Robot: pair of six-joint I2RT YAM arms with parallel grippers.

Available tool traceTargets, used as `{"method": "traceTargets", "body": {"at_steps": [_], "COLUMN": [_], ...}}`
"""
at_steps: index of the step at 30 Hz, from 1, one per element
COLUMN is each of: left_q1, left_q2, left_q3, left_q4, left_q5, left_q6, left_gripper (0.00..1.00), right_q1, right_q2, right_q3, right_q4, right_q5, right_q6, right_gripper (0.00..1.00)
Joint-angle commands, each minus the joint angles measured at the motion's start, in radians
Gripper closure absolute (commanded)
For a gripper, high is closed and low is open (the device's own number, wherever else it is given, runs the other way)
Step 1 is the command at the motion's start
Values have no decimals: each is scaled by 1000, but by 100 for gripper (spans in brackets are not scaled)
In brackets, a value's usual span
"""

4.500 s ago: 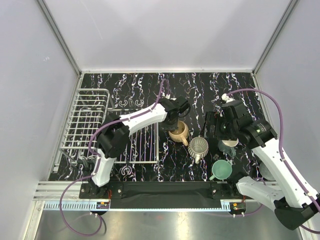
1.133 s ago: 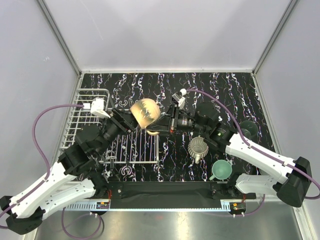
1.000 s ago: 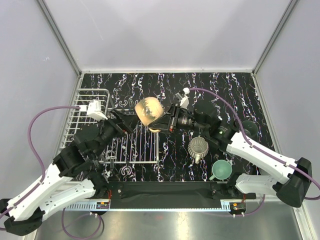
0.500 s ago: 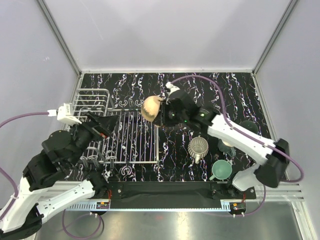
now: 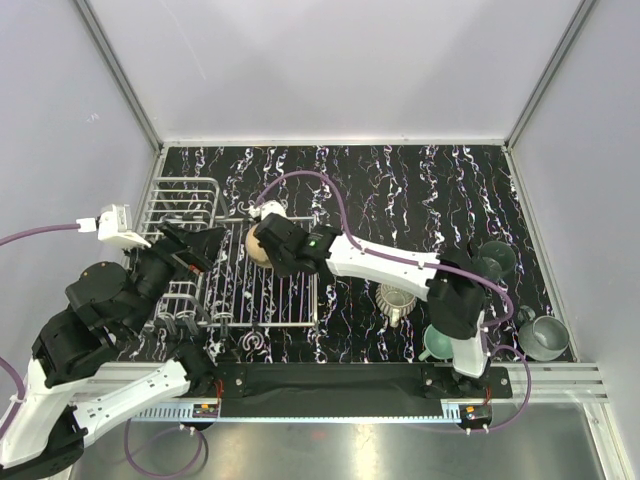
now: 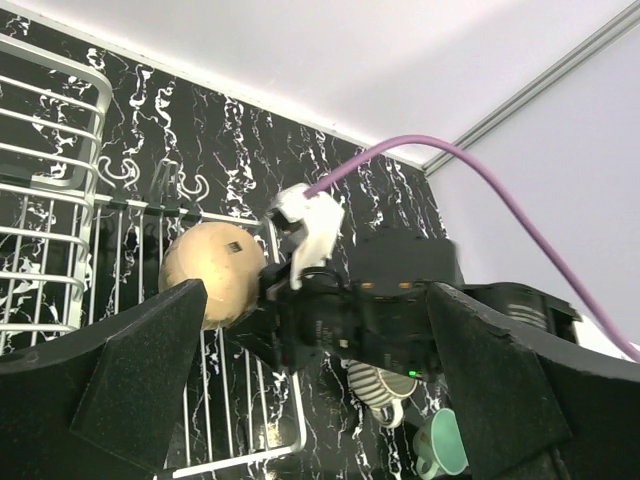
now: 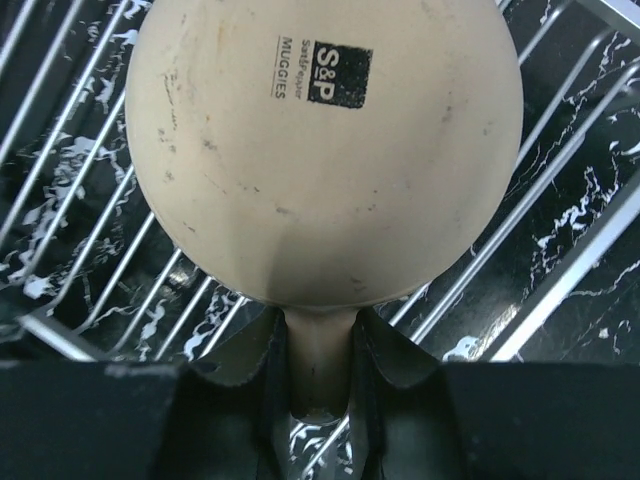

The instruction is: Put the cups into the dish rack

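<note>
mug moved over rack, right gripper clamping it, left gripper agape, marbled table, white walls

Left arm and right arm are white shell links with black joint housings. A purple cable runs to a white connector block just behind the right pincer. The left pincer has matte black, wedge-shaped fingers.

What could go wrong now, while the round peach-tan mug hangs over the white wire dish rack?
1. The right gripper holds the round peach-tan mug only by its thin handle, so the mug might swivel or slip.
2. The flat grid of the white wire dish rack has wide gaps, so a tilted release may tip the mug.
</note>
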Motion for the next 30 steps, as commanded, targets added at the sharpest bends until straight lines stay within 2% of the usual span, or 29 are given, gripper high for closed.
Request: {"method": "traceTargets", "body": {"at_steps": [1,6,17,30], "left_q1": [-3,-3,-3,-3], "left_q2": [13,-2,-9,-21], "left_q3": [26,25,54,71], "left_q4": [13,-18,-88,-110], "left_q5": [-19,-73,-196,-211], "left_q6": [31,9,-52,-43], "left_gripper": [1,1,1,2], "right_q1": [-6,3,9,19], "right_q2": [-1,80,285,366], "right_q3": [90,150,383,452], "right_q4": [175,213,169,181], "right_q5": [87,69,82,73], "right_q6": [-85,-151,-200,-179], "right_gripper": [100,100,100,100]}}
